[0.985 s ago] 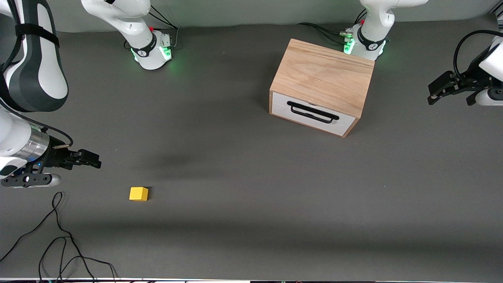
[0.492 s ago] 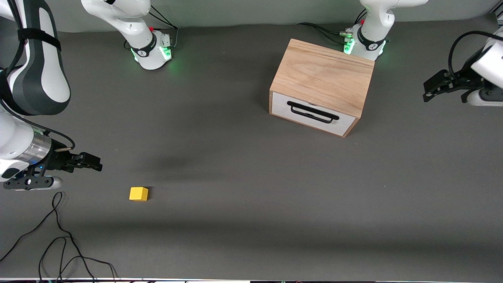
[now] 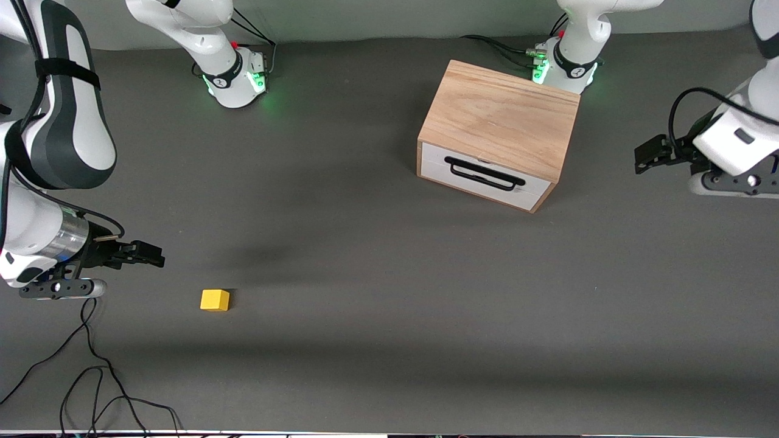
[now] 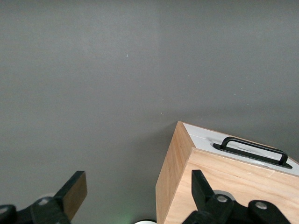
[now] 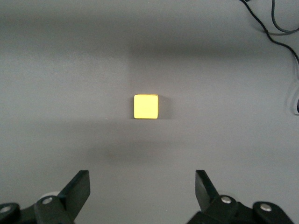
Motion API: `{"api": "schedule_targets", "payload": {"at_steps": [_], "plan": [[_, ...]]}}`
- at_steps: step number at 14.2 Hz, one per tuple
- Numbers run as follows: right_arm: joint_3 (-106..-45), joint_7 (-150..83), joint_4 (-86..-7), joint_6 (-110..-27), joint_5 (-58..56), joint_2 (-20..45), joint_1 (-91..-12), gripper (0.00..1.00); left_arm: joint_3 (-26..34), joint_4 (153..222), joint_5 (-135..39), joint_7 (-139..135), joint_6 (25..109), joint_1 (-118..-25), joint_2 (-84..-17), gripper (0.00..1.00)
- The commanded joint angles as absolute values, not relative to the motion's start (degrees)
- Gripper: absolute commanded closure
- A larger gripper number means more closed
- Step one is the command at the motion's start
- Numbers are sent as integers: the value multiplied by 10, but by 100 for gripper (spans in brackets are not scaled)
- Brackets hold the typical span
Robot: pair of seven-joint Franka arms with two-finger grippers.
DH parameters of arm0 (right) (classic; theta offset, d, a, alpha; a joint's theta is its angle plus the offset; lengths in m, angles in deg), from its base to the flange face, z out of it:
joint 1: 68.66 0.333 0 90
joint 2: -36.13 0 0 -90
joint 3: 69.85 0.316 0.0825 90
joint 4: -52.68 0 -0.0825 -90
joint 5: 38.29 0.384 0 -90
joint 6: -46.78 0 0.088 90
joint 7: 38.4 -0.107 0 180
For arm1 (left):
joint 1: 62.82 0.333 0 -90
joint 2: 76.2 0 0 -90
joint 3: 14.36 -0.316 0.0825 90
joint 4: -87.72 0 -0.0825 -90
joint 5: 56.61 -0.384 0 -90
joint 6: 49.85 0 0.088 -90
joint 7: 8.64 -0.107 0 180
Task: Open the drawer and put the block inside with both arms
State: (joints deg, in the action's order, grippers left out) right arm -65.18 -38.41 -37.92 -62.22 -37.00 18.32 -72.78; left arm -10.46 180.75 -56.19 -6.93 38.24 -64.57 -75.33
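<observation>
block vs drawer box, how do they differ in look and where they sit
The block is a small plain yellow cube; the wooden box is far larger, light wood, with a white drawer front and black handle. The block lies nearer the front camera, toward the right arm's end; the box toward the left arm's. Both rest on the table, ungrasped.

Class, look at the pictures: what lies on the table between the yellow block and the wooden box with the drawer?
Nothing: in the front view only bare grey table separates the block from the box.

Both tools (image 3: pixel 646 159) (image 3: pixel 149 254) open, aloft
</observation>
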Motion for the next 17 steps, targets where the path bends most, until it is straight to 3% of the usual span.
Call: {"api": "schedule_targets", "payload": {"at_steps": [1, 8, 17], "plan": [[-654, -377, -365, -624, -379, 176, -724, 0, -106, 1786, -571, -74, 364, -654, -742, 0], [-654, -377, -365, -624, -379, 176, -724, 0, -102, 1786, -571, 146, 371, -725, -716, 0], [-655, -378, -364, -626, -379, 176, -713, 0, -101, 1785, -570, 518, 412, -855, -595, 0]]}}
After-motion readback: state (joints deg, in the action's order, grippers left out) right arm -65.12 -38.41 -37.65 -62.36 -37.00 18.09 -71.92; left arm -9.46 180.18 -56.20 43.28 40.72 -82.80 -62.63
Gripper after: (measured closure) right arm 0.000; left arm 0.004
